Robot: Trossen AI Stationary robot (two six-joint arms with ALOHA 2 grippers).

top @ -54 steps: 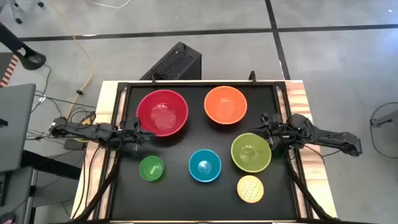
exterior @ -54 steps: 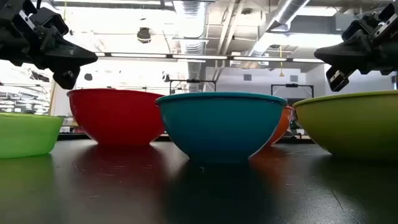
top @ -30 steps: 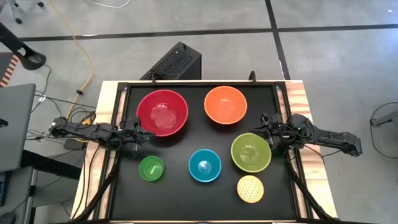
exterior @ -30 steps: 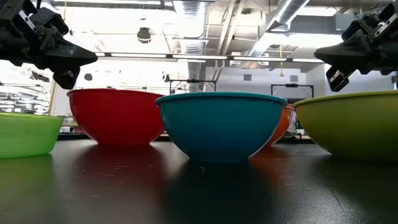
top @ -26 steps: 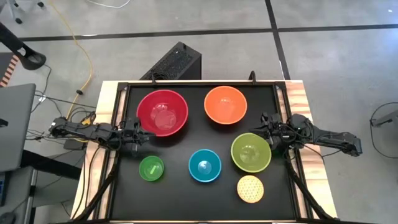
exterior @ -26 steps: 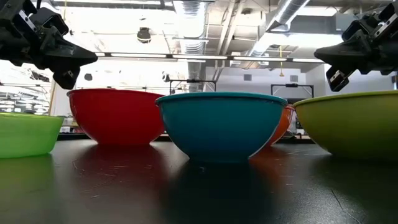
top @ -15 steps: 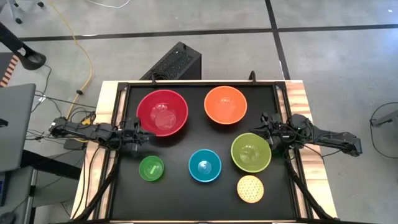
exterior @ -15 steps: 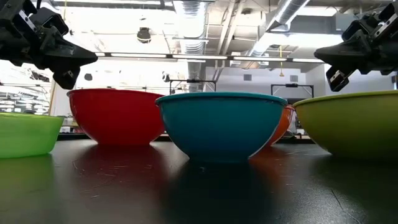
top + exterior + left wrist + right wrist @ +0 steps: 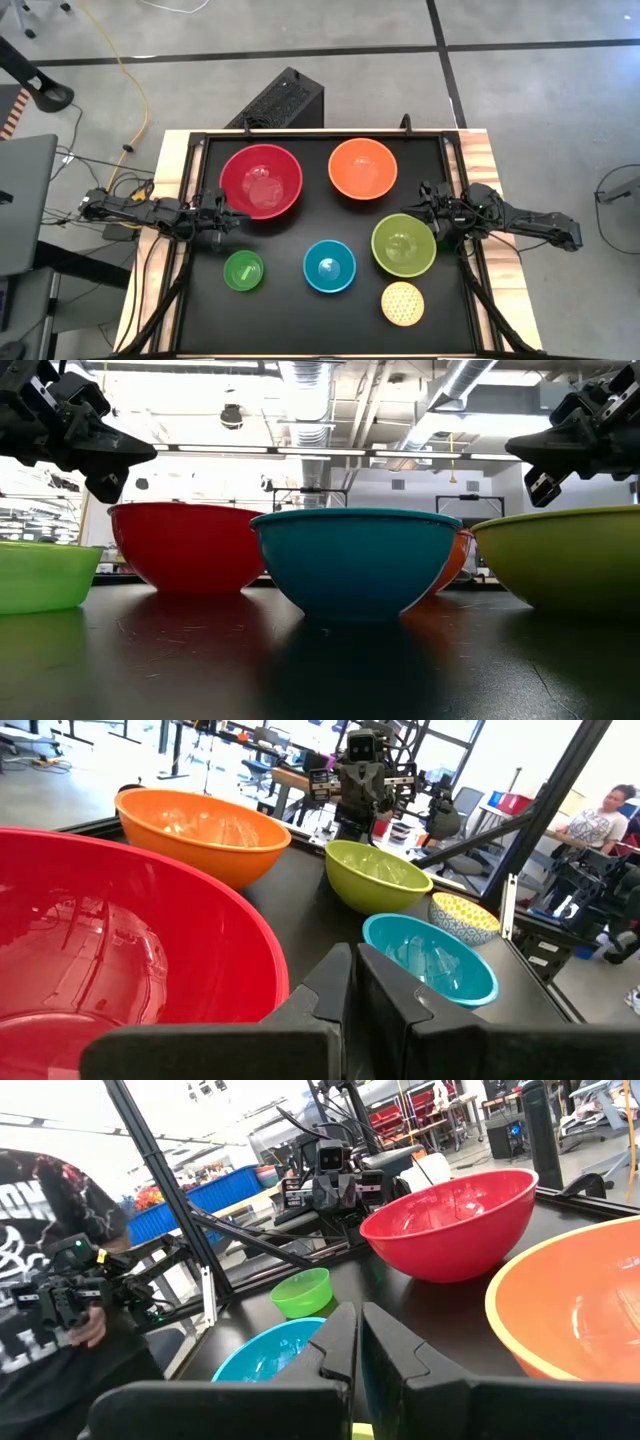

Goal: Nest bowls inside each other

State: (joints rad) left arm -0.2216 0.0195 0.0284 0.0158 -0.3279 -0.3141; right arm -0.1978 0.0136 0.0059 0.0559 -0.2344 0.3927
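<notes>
Six bowls stand apart on their bases on the black tabletop [image 9: 300, 230]: red [image 9: 261, 181] at far left, orange [image 9: 362, 168] at far right, yellow-green [image 9: 403, 245], blue [image 9: 329, 266], small green [image 9: 243, 270] and dotted yellow [image 9: 402, 304] nearer. My left gripper [image 9: 238, 220] hovers shut at the left edge, beside the red bowl's near rim [image 9: 150, 890], and touches nothing. My right gripper [image 9: 410, 207] hovers shut at the right edge, between the orange and yellow-green bowls, with nothing in it. Both point level across the table.
Wooden strips [image 9: 170, 170] border the black top on the left and right. A black box [image 9: 280, 100] sits on the floor beyond the far edge. A person [image 9: 60, 1280] stands beyond the left side, and another person [image 9: 600, 820] sits off to the right.
</notes>
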